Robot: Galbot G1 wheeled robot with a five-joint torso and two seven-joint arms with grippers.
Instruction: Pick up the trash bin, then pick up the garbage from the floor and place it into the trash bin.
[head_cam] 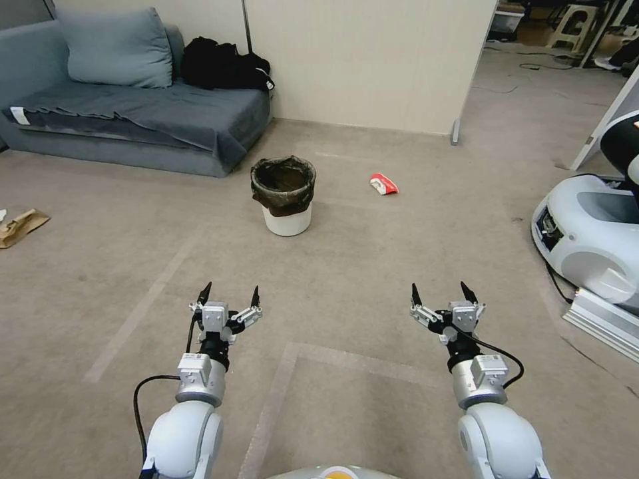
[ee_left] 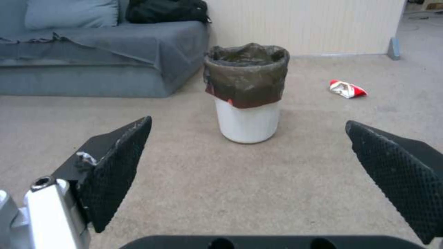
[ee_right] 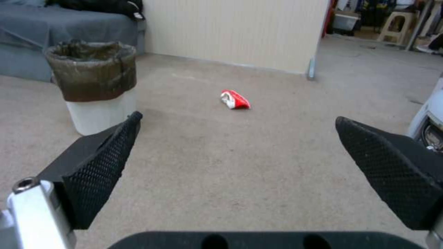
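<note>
Left claw [head_cam: 229, 293] gaping, short of trash bin [head_cam: 283, 195]

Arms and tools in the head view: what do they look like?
Both arms are glossy white with rounded joints, then a silver wrist block and black collar. A black cable loops beside each. The left tool and right tool have silver linkages and two pointed black fingers with diamond-textured pads.

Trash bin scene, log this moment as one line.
bin: upright on floor, not held | wrapper: on floor right of bin | left hand: open | right hand: open
</note>
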